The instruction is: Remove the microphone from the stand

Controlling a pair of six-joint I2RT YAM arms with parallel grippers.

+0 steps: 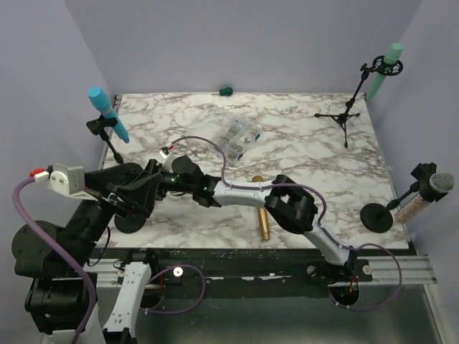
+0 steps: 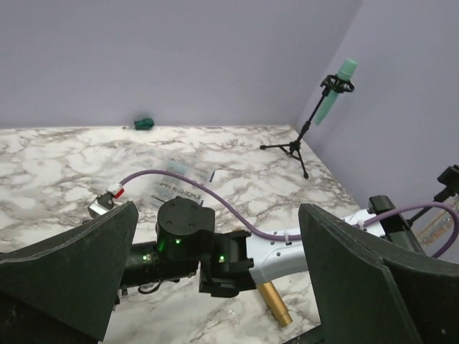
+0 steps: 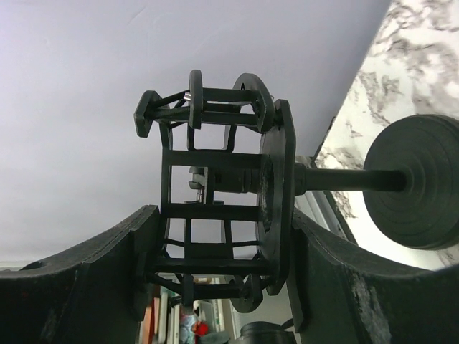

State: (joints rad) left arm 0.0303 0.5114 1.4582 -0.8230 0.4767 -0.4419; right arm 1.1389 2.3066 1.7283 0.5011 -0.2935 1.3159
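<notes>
Right claw (image 3: 222,222) is clamped across the shock mount (image 3: 215,172), a finger on each side of the cage, and that cage is empty. I'd say the grip is there to move the stand on its round base (image 3: 416,183). Left claw (image 2: 216,215) hangs spread wide, holding nothing. The gold microphone (image 1: 264,223) lies flat on the table (image 1: 323,165) beside the right arm's elbow, out of any mount. Print on the clear packet (image 1: 240,136) is too small to read.

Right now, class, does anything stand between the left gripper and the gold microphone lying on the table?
Yes. The wrist and forearm of the right arm cross directly in front of the open left gripper; the gold microphone lies beyond, partly beneath that forearm.
</notes>
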